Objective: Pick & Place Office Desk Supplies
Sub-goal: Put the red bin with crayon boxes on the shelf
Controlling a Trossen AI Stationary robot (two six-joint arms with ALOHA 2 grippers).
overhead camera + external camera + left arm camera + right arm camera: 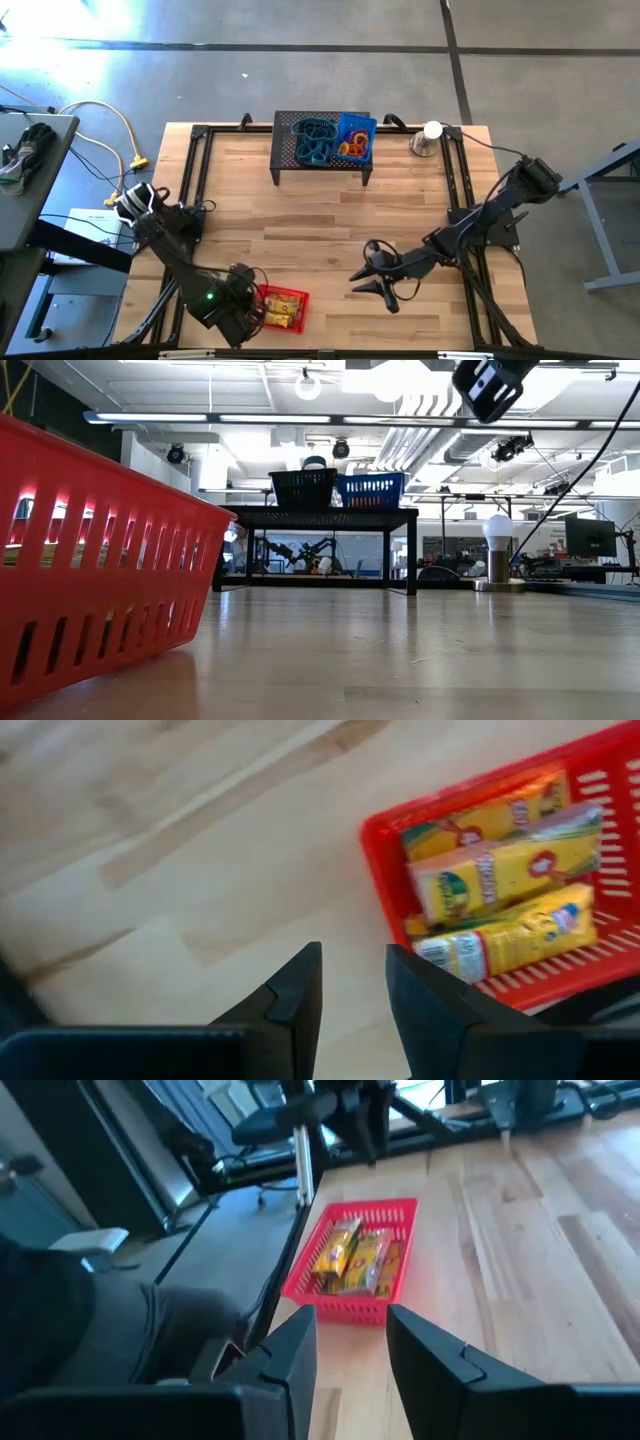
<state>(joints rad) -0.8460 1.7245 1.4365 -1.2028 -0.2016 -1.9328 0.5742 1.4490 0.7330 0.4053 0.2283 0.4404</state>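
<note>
High view: wooden table [330, 230] fills the centre of the frame; black mesh stand [322, 148] sits at top centre, carrying a black basket [312, 140] with teal band loops [314, 139] and, just to its right, a blue basket [355, 138] with orange rings [352, 147]; silver cone with white ball [428, 137] stands to the right of the stand; red basket [283, 307] at lower centre-left holds yellow crayon boxes [281, 311]; left gripper [252, 312] sits at the red basket's left edge, lower left of frame, touching or not I cannot tell; right gripper [373, 284] hangs well above bare wood at lower centre-right, well apart from the red basket, fingers spread, nothing between them.

Low view: red basket [90, 560] looms at the left edge of the frame, on the table; mesh stand [320, 545] in the middle distance with black basket [303, 488] and blue basket [370, 489] on top; cone with white ball [497, 555] at right; a dark arm part at the top right.

Left wrist view: left gripper [352, 985] at bottom centre, fingers [298, 995] slightly apart with a narrow gap, holding nothing, bare wood showing between them; red basket [600, 770] at right with yellow crayon boxes [495, 870] stacked inside.

Right wrist view: right gripper [350, 1340] at bottom centre, fingers [295, 1350] parted, empty; red basket [345, 1305] beyond them at centre, near the table's edge, crayon boxes [352, 1260] inside; the other arm is dark at top centre.
</note>
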